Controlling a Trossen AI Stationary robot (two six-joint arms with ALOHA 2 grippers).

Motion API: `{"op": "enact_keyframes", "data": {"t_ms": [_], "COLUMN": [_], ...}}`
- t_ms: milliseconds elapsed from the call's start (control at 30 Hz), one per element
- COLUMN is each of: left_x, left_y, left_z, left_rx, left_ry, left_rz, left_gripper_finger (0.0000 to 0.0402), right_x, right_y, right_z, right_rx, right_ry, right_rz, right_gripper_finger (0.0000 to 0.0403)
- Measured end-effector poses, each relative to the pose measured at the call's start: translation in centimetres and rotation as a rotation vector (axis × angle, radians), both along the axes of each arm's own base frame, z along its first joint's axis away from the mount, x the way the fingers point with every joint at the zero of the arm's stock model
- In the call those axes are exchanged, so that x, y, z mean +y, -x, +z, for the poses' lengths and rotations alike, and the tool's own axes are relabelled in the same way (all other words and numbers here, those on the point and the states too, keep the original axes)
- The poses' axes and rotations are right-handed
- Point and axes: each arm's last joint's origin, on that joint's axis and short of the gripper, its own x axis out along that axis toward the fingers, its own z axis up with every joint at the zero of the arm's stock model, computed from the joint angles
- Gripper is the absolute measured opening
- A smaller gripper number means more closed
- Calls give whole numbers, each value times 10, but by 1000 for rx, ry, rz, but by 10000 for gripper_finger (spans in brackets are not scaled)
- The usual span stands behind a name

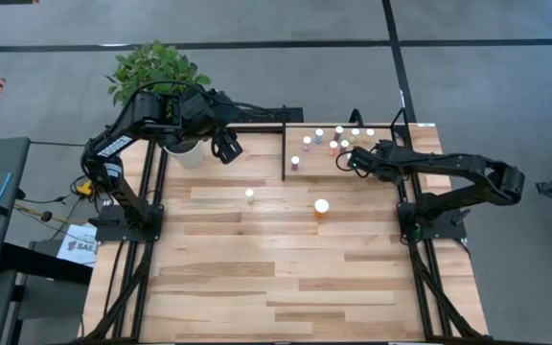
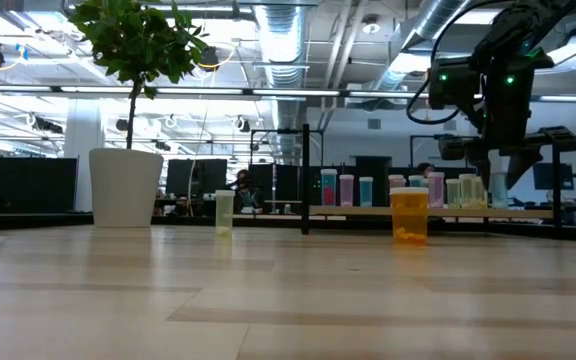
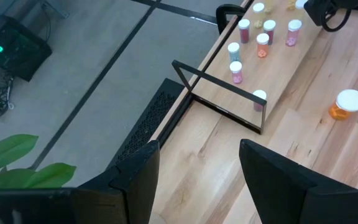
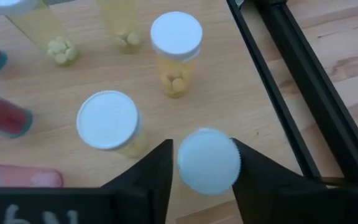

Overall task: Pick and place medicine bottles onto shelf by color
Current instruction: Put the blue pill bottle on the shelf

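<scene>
Placement is judged to be in hand: the right claw (image 4: 202, 163) is positioned over the shelf (image 1: 295, 134), its fingers set close on either side of a white-capped bottle (image 4: 208, 160) among the yellow ones; whether it is gripped or just freed cannot be told. A straight upward withdrawal would be called for next. The left claw (image 3: 197, 174) is held open, empty, near the plant pot (image 1: 182, 151). Two bottles remain on the tabletop (image 1: 286, 278): a large orange bottle (image 1: 321, 207) and a pale small bottle (image 1: 249, 194). About twelve are counted on the shelf.
</scene>
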Motion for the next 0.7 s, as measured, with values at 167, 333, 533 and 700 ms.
{"op": "enact_keyframes", "data": {"t_ms": [167, 333, 533, 700], "left_x": [0, 0, 0, 0], "left_y": [0, 0, 0, 0], "left_z": [0, 0, 0, 0], "left_rx": [0, 0, 0, 0], "left_ry": [0, 0, 0, 0], "left_rz": [0, 0, 0, 0], "left_gripper_finger": [210, 210, 210, 210], "right_x": [0, 0, 0, 3], "right_y": [0, 0, -5, -11], "right_z": [0, 0, 11, 32], "right_rx": [-1, -1, -7, 15], "right_ry": [0, -1, -35, -49], "right_rz": [0, 0, 44, 82], "right_gripper_finger": [192, 202, 199, 197]}}
